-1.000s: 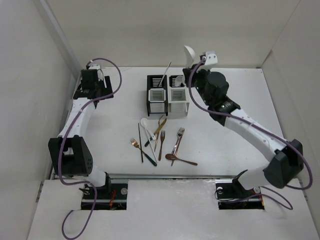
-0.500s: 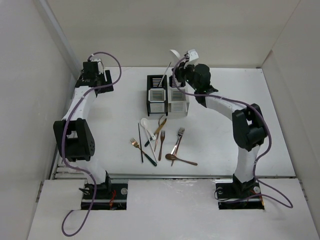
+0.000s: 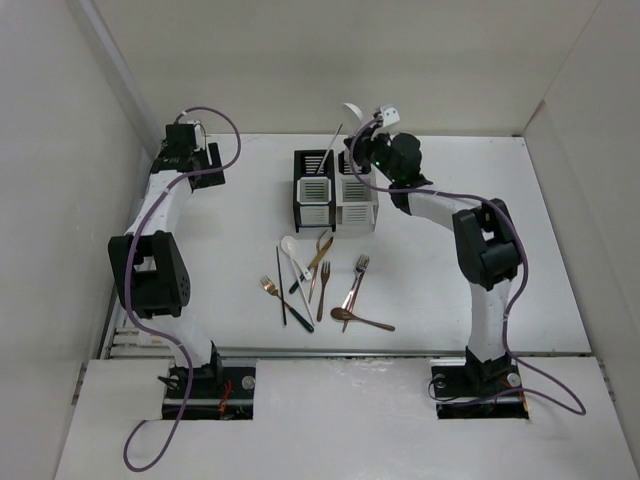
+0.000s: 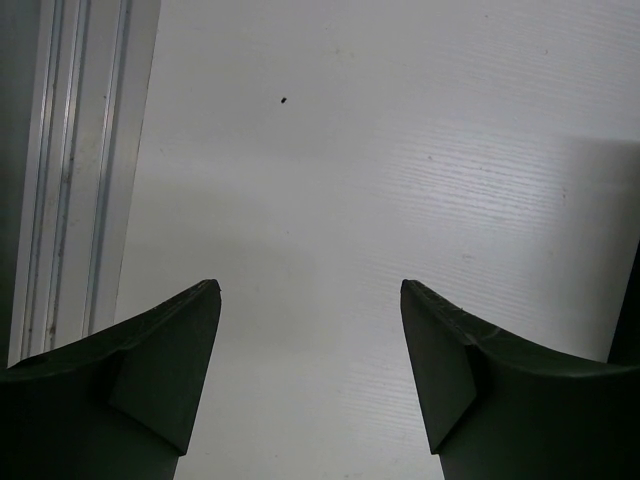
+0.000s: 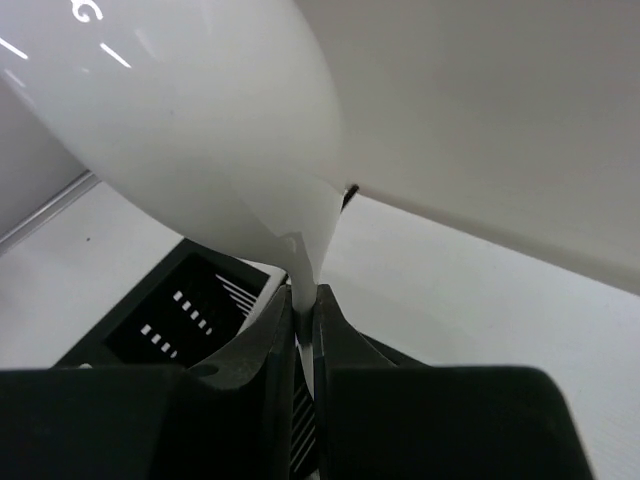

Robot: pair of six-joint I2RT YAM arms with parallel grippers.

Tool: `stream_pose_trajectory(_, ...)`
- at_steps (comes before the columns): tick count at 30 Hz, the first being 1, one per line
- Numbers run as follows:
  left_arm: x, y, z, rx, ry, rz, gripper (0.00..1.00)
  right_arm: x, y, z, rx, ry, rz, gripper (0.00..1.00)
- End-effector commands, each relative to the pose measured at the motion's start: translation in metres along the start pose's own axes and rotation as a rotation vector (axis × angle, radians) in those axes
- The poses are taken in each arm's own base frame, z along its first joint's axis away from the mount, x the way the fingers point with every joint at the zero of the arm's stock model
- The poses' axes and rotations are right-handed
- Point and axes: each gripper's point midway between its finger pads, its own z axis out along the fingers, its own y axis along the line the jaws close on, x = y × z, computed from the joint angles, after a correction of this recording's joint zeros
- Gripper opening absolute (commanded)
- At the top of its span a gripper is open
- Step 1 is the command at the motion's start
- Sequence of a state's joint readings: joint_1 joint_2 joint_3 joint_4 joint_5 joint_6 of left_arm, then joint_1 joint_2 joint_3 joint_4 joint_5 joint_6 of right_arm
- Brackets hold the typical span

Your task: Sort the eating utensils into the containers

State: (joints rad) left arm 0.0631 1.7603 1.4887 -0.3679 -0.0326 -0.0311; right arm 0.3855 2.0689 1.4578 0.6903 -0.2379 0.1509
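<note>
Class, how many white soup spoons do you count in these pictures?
2. One spoon is gripped by the right end effector, raised near the white container; the other spoon lies on the table. More may be hidden inside that container.

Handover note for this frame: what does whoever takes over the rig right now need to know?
Left gripper: open, empty, over the table at far left.
Right gripper: shut on a white soup spoon, raised over the caddy pair, by the white caddy.
Done: one slim utensil stands in the black caddy.
Left: drop this spoon in, then sort the loose cutlery lying in front of the caddies.
</note>
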Motion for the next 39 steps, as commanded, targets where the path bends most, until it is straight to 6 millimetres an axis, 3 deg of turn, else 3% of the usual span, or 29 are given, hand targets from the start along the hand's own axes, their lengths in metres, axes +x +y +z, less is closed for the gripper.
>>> stream_pose_trajectory(1, -0.020, 0.005, -0.008, -0.013, -0.048, -0.001, 0.70, -0.024, 0.003, 0.005, -0.037, -0.092, -0.011, 0.00)
stream_pose_trajectory(4, -0.023, 0.005, -0.011, -0.012, -0.057, -0.002, 0.70, -0.006, 0.002, 0.002, -0.039, -0.057, -0.003, 0.01)
stream_pose_trajectory(6, -0.023, 0.005, -0.011, -0.012, -0.057, -0.002, 0.70, -0.005, 0.003, -0.001, -0.039, -0.052, -0.001, 0.04)
stream_pose_trajectory(9, -0.026, 0.005, -0.015, -0.011, -0.068, -0.002, 0.70, 0.000, -0.001, -0.006, -0.035, -0.033, 0.003, 0.18)
stream_pose_trajectory(10, -0.029, 0.005, -0.020, -0.010, -0.080, -0.003, 0.70, -0.003, 0.000, -0.007, -0.035, -0.033, 0.003, 0.29)
stream_pose_trajectory(16, -0.029, 0.007, -0.031, -0.018, -0.095, -0.005, 0.70, -0.005, 0.001, -0.015, -0.027, -0.013, 0.008, 0.52)
stream_pose_trajectory(18, -0.032, 0.007, -0.035, -0.017, -0.105, -0.006, 0.70, -0.022, 0.003, -0.018, -0.020, -0.037, 0.003, 0.56)
stream_pose_trajectory(20, -0.030, 0.007, -0.037, -0.017, -0.105, -0.006, 0.70, -0.027, 0.003, -0.021, -0.008, -0.039, 0.003, 0.60)
stream_pose_trajectory(24, -0.033, 0.008, -0.047, -0.015, -0.125, -0.007, 0.70, -0.062, 0.000, -0.032, 0.052, -0.089, -0.004, 0.66)
stream_pose_trajectory(25, -0.036, 0.008, -0.051, -0.014, -0.136, -0.008, 0.70, -0.079, -0.002, -0.037, 0.083, -0.109, -0.006, 0.68)
stream_pose_trajectory(28, -0.040, 0.008, -0.059, -0.012, -0.160, -0.010, 0.70, -0.089, -0.030, -0.050, 0.265, -0.103, 0.007, 0.72)
stream_pose_trajectory(31, -0.039, 0.007, -0.062, -0.003, -0.163, -0.010, 0.70, -0.098, -0.043, -0.059, 0.314, -0.083, 0.009, 0.72)
stream_pose_trajectory(36, -0.044, 0.006, -0.076, 0.010, -0.200, -0.012, 0.70, -0.116, -0.024, -0.079, 0.270, -0.076, -0.055, 0.72)
stream_pose_trajectory(39, -0.046, 0.007, -0.080, 0.002, -0.210, -0.014, 0.70, -0.115, 0.004, -0.088, 0.210, -0.005, -0.128, 0.75)
